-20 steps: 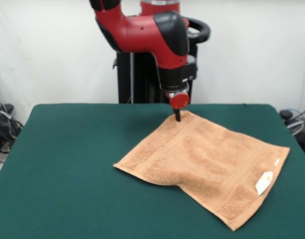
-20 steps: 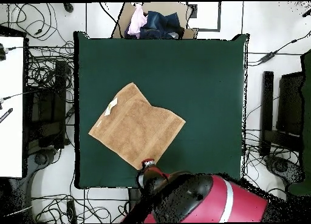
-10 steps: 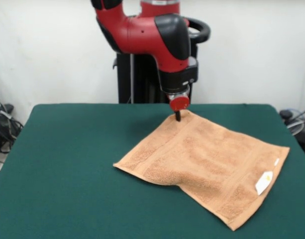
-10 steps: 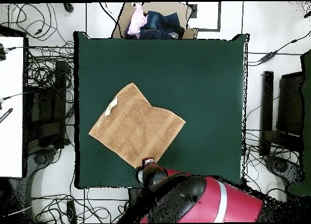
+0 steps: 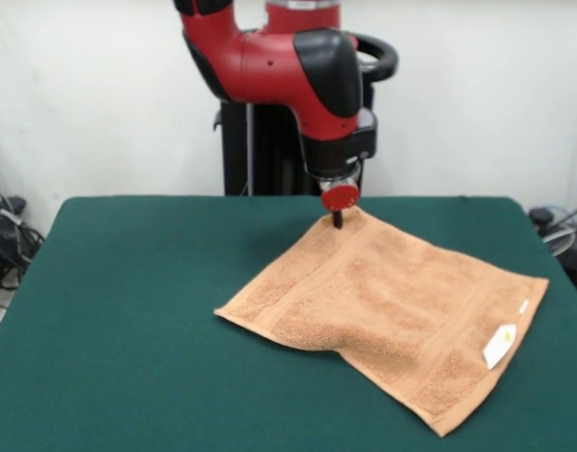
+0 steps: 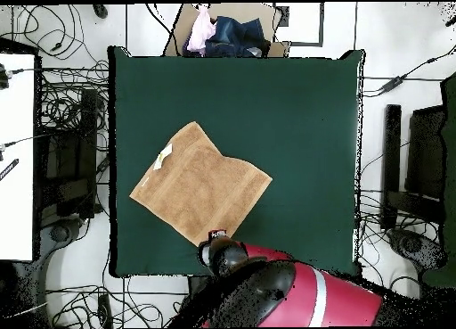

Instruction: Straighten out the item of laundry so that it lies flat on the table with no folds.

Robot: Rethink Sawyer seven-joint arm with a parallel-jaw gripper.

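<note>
Right now: hand (image 5: 337, 220) poised at the far corner of the peach-orange terry towel (image 5: 392, 311), dark tip touching or just above the cloth; spread or pinched, cannot tell. Towel stretching away from the hand across the green desk (image 5: 128, 311), one edge bulging up, white label (image 5: 500, 345) partway along the right-hand edge.

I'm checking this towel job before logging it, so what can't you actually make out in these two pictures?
- Pincer: open or shut cannot be told; in the front view it is small and dark, in the overhead view the arm covers it.
- Towel corner at the pincer: gripped or only touched, unclear.
- White label: markings too small to read.
- Towel's near left edge: bulges; what lies underneath is hidden.
</note>
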